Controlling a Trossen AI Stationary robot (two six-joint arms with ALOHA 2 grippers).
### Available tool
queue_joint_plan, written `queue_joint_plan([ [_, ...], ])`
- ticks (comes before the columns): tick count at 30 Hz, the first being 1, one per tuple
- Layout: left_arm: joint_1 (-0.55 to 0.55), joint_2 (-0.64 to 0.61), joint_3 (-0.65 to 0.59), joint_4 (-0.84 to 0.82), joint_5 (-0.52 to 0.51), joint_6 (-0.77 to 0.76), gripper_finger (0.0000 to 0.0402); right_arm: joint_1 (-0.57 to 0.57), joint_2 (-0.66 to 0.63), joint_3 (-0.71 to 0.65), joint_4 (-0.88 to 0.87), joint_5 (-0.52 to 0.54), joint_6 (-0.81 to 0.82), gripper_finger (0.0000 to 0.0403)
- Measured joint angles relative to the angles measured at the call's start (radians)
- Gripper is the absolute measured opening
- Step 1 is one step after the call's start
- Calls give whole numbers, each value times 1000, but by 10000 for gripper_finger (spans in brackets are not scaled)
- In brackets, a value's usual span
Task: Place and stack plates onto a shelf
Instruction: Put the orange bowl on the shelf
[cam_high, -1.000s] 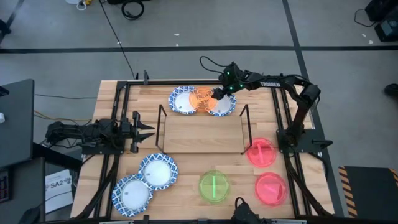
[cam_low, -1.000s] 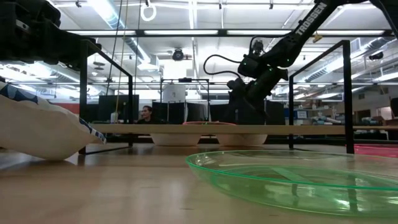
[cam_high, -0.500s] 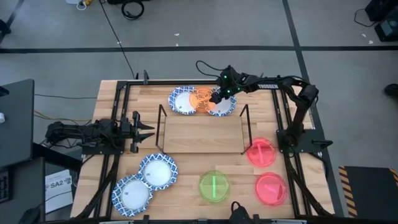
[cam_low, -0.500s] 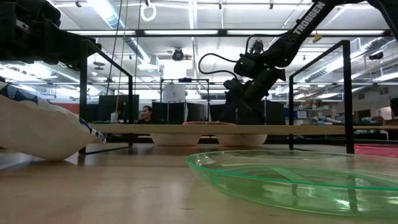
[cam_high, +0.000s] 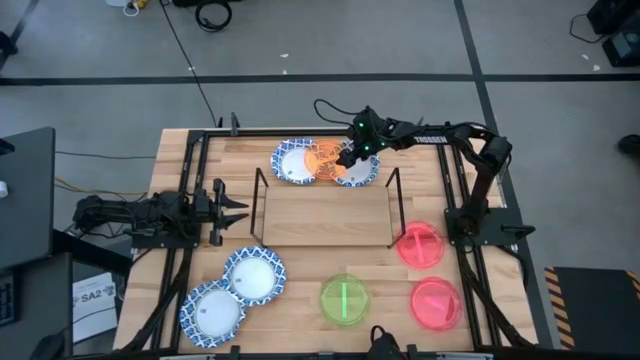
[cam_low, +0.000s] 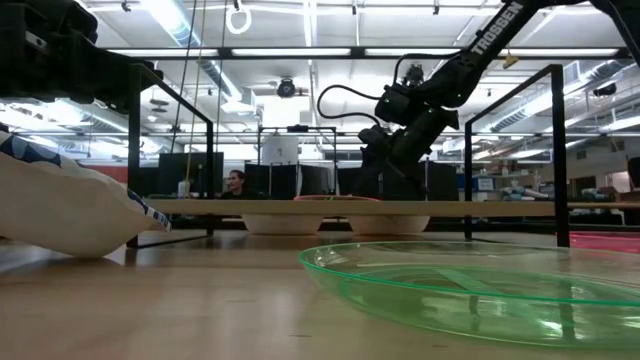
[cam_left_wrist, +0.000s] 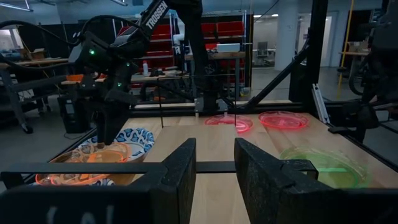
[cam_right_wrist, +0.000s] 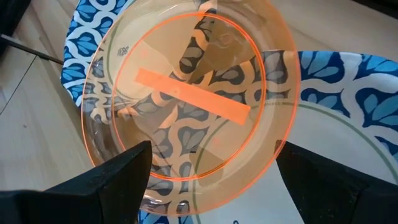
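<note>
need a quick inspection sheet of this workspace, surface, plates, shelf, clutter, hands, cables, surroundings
surface: light-wood table inside a black frame.
job's things: shelf mid-table holds no plates. Orange plate rests across two blue-rimmed plates beyond the shelf. Two more blue-rimmed plates, a green plate and two red-pink plates lie on the near side.
clutter: nothing seen.
hands: right hand open, over the orange plate's edge; left hand open, waiting at the table's left edge.
cables: black cable runs across the floor.
surroundings: person seated in the room behind.
</note>
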Motion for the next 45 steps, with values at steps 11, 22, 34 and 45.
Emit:
queue_joint_plan([
  [11,0,0,0,0,0,0,117,0,0,0,0,0,-1,279],
  [22,0,0,0,0,0,0,117,0,-1,0,0,13,-2,194],
  [34,0,0,0,0,0,0,117,0,-1,0,1,48,-3,167],
  [45,0,0,0,0,0,0,117,0,-1,0,0,48,-3,161],
])
